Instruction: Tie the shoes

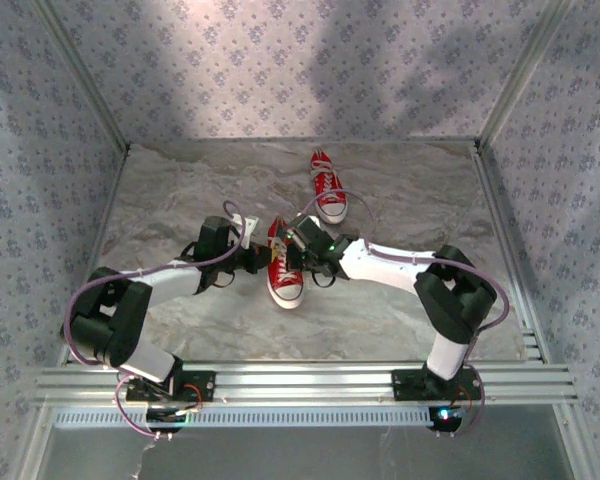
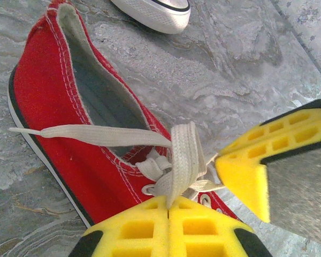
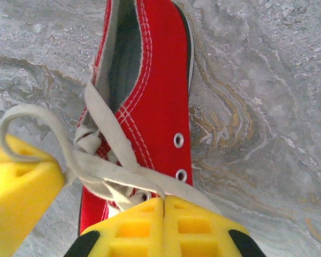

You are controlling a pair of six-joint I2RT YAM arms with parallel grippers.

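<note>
**A:** Where is the work to be found?

**B:** The near shoe (image 1: 285, 265) is laid on the table (image 1: 180, 190) between the two arms, toe toward the bases. The far shoe (image 1: 328, 185) is set well apart, toward the back wall. Whether it is tied cannot be told from above.

**A:** How are the tools set?

**B:** The left gripper (image 2: 168, 210) is pressed together on a flat band of lace (image 2: 184, 155) just above the top eyelets. The right gripper (image 3: 163, 208) is likewise pressed together, with lace pinched where the strands cross over the tongue.

**A:** Which step is judged to be in hand?

**B:** A knot is being drawn. The strands are seen crossed at the eyelets, and a slack loop (image 3: 21, 115) is seen beside the left gripper from the right wrist. The knot is not yet judged snug.

**A:** How is it to be done well?

**B:** The two pinched lengths should be drawn apart, low and out to either side, with equal pull. In that way the crossing is seated onto the tongue and the shoe is not lifted. The shoe is light and is pinned by nothing, so it would likely be turned by an uneven pull. Both pinches should be held firm, since flat lace may be lost from the pinch. The free strand (image 2: 85, 134) lying across the opening should be watched, lest it be caught in the knot.
</note>
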